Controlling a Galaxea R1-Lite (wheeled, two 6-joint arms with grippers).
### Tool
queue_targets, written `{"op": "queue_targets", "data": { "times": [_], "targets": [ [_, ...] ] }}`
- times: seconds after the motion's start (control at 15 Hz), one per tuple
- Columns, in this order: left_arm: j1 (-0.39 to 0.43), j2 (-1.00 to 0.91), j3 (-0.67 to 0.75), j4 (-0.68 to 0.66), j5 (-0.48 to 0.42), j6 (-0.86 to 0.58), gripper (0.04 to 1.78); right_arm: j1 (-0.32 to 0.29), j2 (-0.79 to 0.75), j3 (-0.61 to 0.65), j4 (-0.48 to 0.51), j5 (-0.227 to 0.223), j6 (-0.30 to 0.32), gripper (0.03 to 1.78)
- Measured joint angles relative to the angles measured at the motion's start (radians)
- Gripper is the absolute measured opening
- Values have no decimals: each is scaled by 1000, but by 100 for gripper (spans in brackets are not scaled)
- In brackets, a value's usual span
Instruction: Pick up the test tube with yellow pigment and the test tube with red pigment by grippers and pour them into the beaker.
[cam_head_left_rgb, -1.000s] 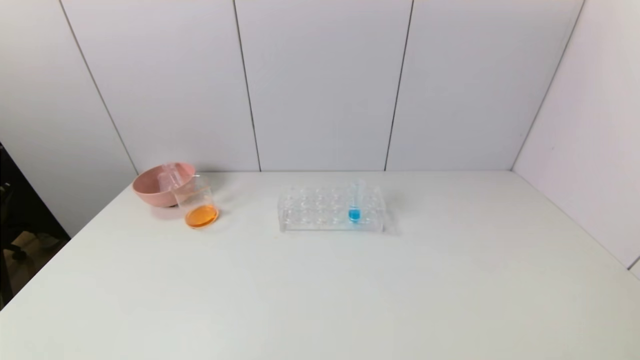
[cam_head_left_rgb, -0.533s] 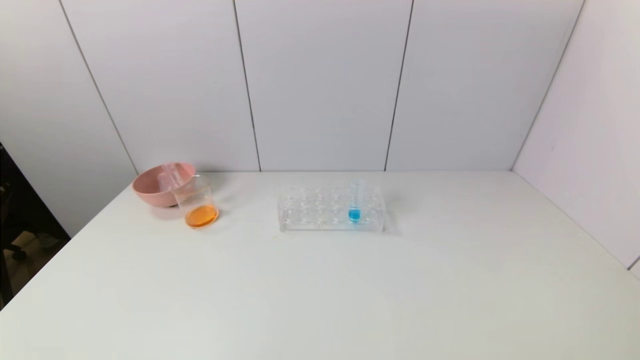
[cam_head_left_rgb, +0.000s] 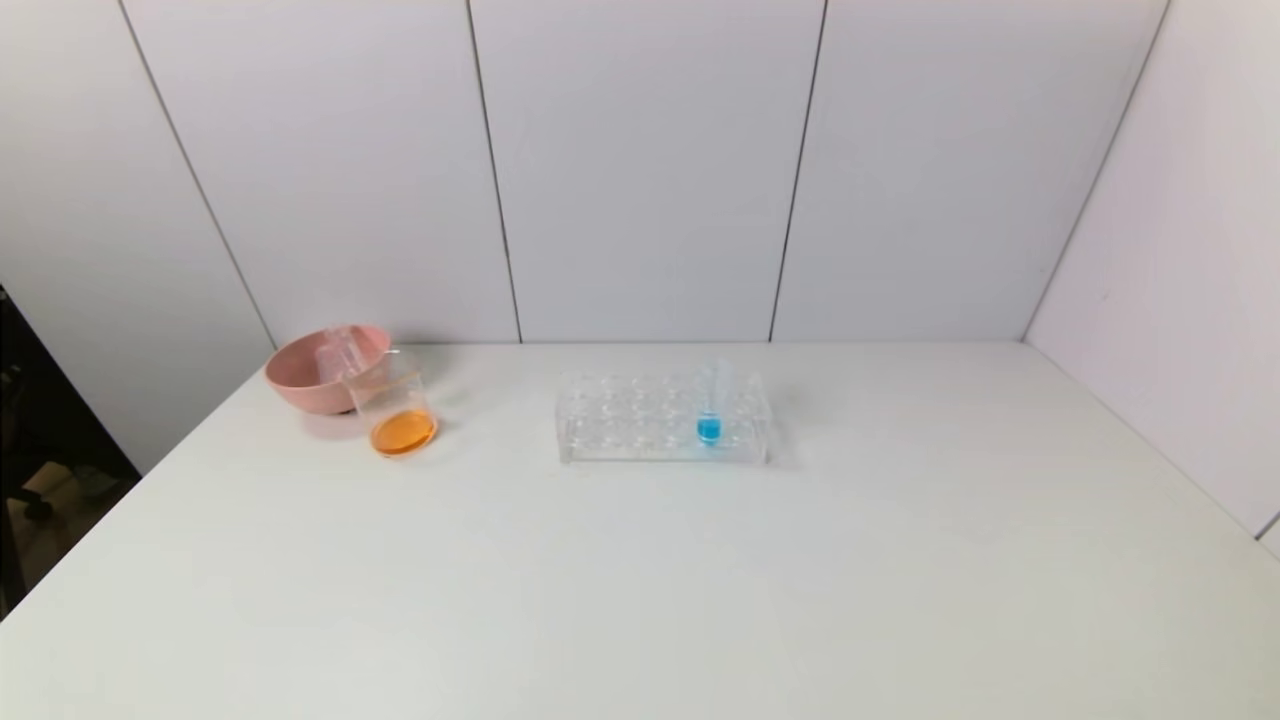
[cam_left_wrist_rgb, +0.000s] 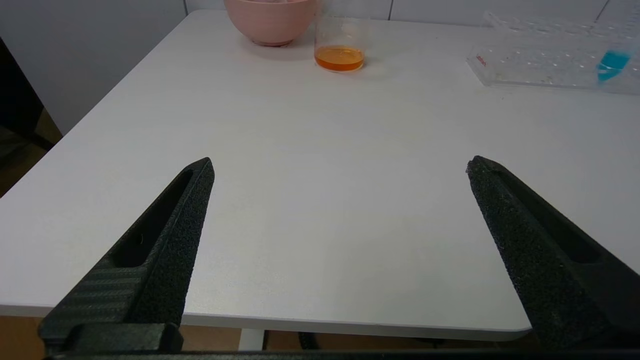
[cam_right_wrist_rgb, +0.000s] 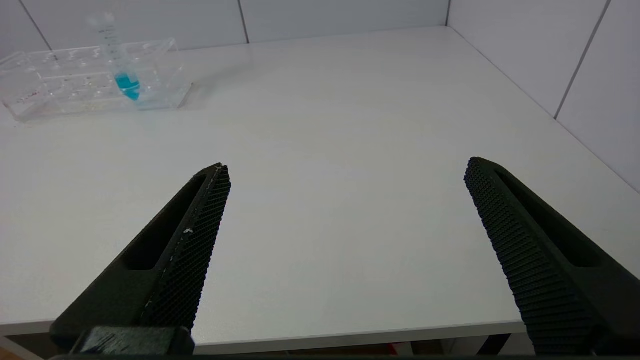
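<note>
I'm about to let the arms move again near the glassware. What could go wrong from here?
1. The beaker holds orange liquid and stands right against the pink bowl; a nudge to either could tip it and spill.
2. The tube with blue liquid stands tall in the clear rack; a sweeping arm could catch it.
3. The left hand and right hand sit wide open at the near table edge, so they could strike it.

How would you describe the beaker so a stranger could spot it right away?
Start at the pink bowl in the table's far left corner. The beaker stands just in front of it, clear and straight-sided. Only it holds a shallow layer of orange liquid.
</note>
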Motion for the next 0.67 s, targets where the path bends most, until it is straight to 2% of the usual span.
{"op": "queue_targets", "data": {
  "times": [0.67],
  "targets": [
    [0, 0, 1, -1, 0, -1, 176, 0, 0, 0, 0, 1, -3, 171]
  ]
}}
